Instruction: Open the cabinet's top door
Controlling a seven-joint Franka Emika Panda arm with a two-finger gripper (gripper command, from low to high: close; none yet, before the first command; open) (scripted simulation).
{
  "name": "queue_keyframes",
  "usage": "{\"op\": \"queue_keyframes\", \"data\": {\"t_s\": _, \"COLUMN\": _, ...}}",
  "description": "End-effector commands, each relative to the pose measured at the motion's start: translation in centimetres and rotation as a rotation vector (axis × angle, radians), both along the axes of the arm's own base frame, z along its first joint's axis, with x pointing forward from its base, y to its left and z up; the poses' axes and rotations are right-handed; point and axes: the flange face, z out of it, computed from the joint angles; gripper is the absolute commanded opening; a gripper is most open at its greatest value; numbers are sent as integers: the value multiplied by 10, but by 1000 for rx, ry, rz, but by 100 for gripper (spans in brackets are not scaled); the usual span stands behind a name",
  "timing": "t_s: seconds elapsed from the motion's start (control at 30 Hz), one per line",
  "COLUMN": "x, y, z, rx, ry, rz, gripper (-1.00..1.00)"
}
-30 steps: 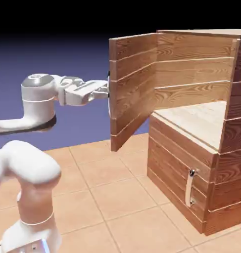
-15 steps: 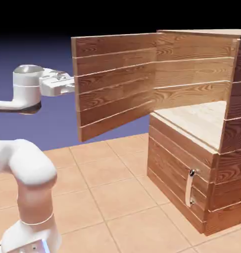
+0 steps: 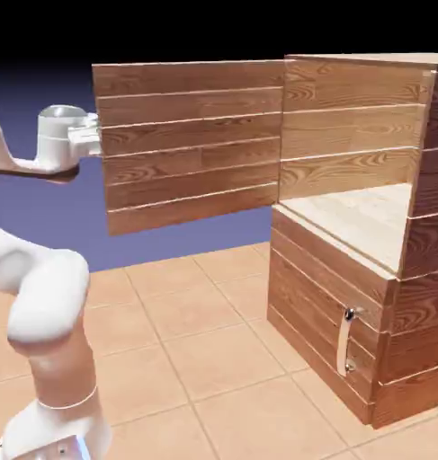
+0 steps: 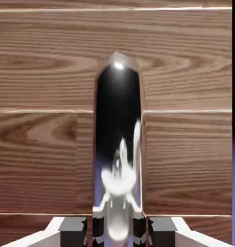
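Wooden top door is standing swung wide off the cabinet, jaws clamping its silver handle, leaving seemingly only letting go.

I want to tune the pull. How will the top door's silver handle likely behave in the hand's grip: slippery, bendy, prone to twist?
The handle looks like polished, mirror-bright metal, so probably slick. It appears thick and solid, so likely stiff. The hand is shut around it, and the top door stands swung wide, so the grip seems adequate, though the rounded bar may let the fingers pivot.
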Motion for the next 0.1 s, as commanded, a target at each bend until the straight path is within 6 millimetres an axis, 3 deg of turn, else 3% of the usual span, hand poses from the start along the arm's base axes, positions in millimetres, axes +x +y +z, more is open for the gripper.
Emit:
{"op": "queue_keyframes", "data": {"t_s": 0.0, "x": 2, "y": 7, "z": 0, "rx": 0, "ry": 0, "rz": -19, "gripper": -100}}
{"op": "queue_keyframes", "data": {"t_s": 0.07, "x": 4, "y": 14, "z": 0, "rx": 0, "ry": 0, "rz": -39, "gripper": -100}}
